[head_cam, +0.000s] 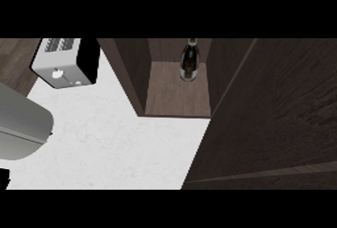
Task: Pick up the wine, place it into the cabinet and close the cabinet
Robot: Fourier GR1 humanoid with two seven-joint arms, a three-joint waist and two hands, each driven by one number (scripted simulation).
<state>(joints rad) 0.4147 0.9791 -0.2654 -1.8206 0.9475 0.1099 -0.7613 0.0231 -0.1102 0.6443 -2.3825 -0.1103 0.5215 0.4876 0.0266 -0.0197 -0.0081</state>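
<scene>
The dark wine bottle [189, 62] stands upright on the cabinet's wooden shelf [176, 95], toward the back of the open compartment. The cabinet door [276, 120] is swung open and fills the right side of the view as a large dark wood panel. My left forearm [20, 124] shows as a grey mass at the left edge, well away from the bottle. Only a black sliver of the left hand [3, 178] shows at the lower left corner. My right hand and arm are nowhere in the view. Nothing touches the bottle.
A silver toaster [63, 62] with a black side stands at the back left on the white marble counter [118, 151]. The cabinet's left wall [128, 75] rises between the toaster and the shelf. Dark wood flooring shows at the far left.
</scene>
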